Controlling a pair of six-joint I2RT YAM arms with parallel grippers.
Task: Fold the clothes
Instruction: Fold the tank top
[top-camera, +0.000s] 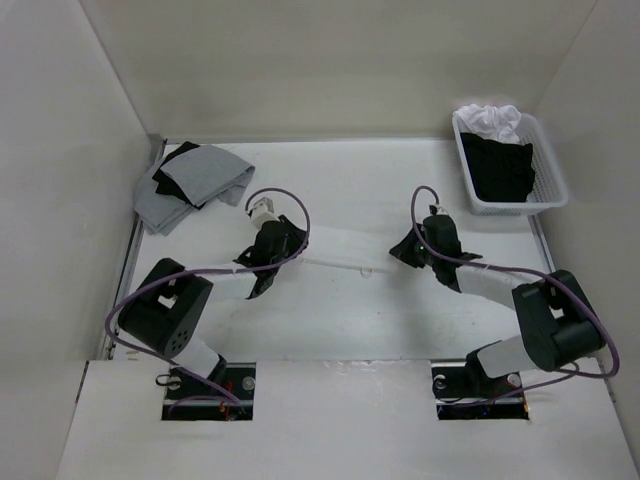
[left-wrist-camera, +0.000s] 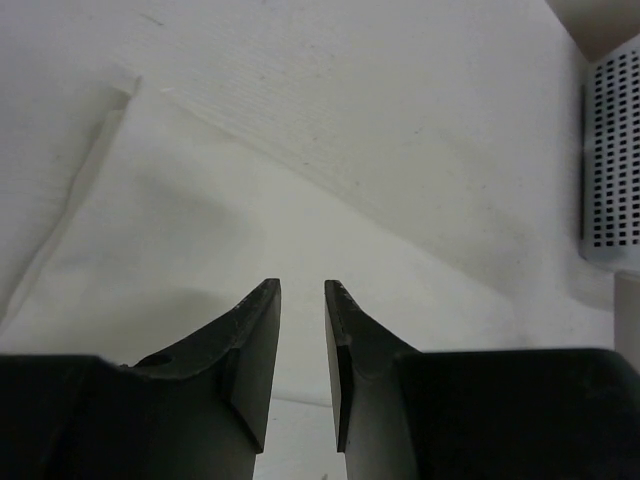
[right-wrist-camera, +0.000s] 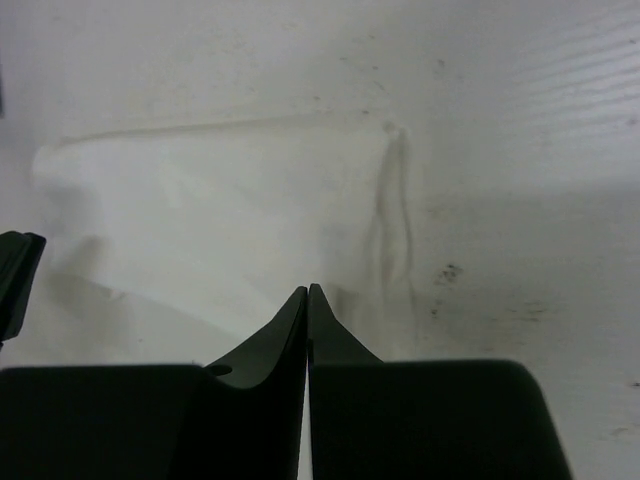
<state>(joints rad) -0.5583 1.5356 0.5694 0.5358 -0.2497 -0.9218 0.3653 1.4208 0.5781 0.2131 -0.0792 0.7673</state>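
Two robot arms work a white camisole (top-camera: 345, 258) spread flat at the middle of the table (top-camera: 330, 325), one gripper at each end of it. The left gripper (left-wrist-camera: 302, 285) hangs low over the cloth's left end with its jaws a narrow gap apart and nothing between them. The right gripper (right-wrist-camera: 308, 289) has its jaws pressed together right at the fabric of the opposite end. Whether any cloth is caught between its tips cannot be told from the wrist view.

The placement suggests a two-handed fold. With an arm stationed at either end, the thin fabric can be lifted evenly rather than dragged into a bunch. A faint crease running near the right gripper hints how readily this soft cloth wrinkles.

A grey and black garment (top-camera: 190, 185) lies in the table's far left corner. A white basket (top-camera: 552, 190) of more clothing stands in the far right corner. Both are well apart from the work.
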